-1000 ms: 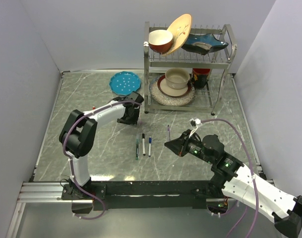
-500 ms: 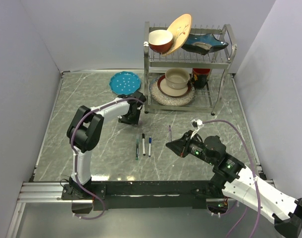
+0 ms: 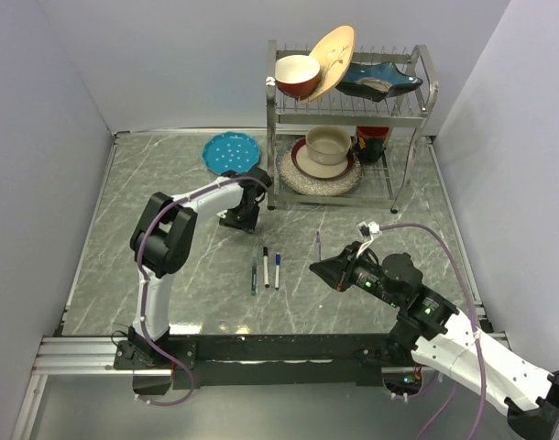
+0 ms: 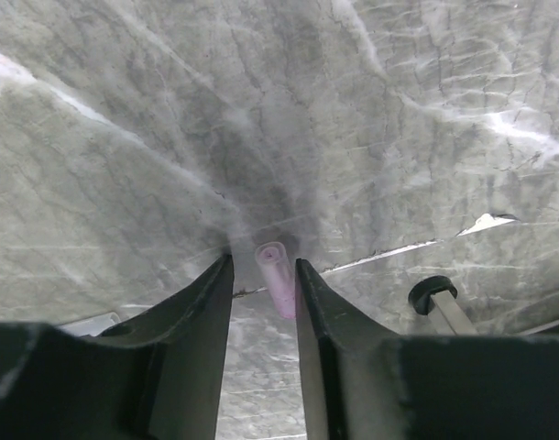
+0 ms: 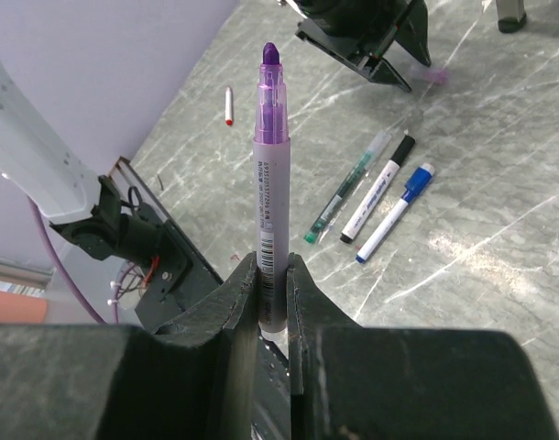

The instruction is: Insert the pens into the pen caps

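Though capping was not yet done, progress: purple pen, purple cap apart;
right jaws: clamped the pen;
left jaws: narrowly parted around the cap

One camera looks down from high behind the grey marbled table. Left wrist's hugs the tabletop; right wrist's faces left, sharing three thin marker pens with it.
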Available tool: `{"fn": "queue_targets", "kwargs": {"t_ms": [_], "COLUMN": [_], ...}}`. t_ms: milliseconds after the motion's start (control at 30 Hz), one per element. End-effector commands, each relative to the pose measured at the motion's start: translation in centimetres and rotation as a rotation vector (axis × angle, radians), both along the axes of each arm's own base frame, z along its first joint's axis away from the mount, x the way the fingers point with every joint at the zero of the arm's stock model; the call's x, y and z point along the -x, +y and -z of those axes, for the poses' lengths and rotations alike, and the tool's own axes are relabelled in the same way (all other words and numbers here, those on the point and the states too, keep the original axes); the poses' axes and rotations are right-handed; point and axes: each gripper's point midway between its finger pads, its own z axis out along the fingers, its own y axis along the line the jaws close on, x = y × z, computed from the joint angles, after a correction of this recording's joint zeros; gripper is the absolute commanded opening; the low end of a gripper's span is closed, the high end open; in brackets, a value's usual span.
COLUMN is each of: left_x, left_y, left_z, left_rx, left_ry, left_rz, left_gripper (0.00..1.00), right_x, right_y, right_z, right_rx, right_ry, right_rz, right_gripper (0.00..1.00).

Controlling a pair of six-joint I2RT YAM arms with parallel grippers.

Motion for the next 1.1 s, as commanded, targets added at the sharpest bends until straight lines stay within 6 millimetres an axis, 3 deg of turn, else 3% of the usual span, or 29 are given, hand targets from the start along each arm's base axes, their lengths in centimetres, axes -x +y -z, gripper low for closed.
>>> {"fn": "queue_targets", "kwargs": {"t_ms": [0,233,500,667,767,900,967,1000,1067], "left_x": [0.3,0.8,1.0,0.3,0.4,2.1,2.1,3.2,3.3], "left_y": [0.1,0.1,1.0,1.7,2.4,3.9,3.5,4.0,2.9], "left_z": [0.9,2.2,1.7,-1.4,-4.3,-7.9,-9.6,-10.6,-12.9], "left_rx": [-0.026,-0.018,-0.046,-0.063,-0.081,-0.081,-0.044,-0.037,0.016], "left_ry": [0.052,0.065,0.029,-0.073,-0.149,-0.259,-0.345,-0.387,-0.517], "left_rz": [0.002,0.024,0.069,0.111,0.154,0.218,0.256,0.310,0.365], "left_gripper": [0.36,0.26,0.02,0.01,0.01,0.01,0.01,0.01,0.01], "right_x": [0.0,0.3,0.8,1.2,1.4,1.4,1.8,1.7,1.8], "right_y": [-0.3,-0.7,-0.8,-0.2,-0.2,-0.2,0.1,0.3,0.8], "right_z": [-1.2,-1.5,-1.7,-1.3,-0.9,-0.7,-0.6,-0.6,-0.3], "right_rx": [-0.024,-0.039,-0.052,-0.050,-0.029,-0.013,-0.013,-0.018,-0.034], "right_ry": [-0.036,-0.035,-0.019,0.009,0.018,0.022,0.020,0.019,0.036], "right_rz": [0.012,0.017,0.008,-0.028,-0.038,-0.042,-0.071,-0.077,-0.089], "right_gripper": [0.00,0.00,0.00,0.00,0.00,0.00,0.00,0.00,0.00]}}
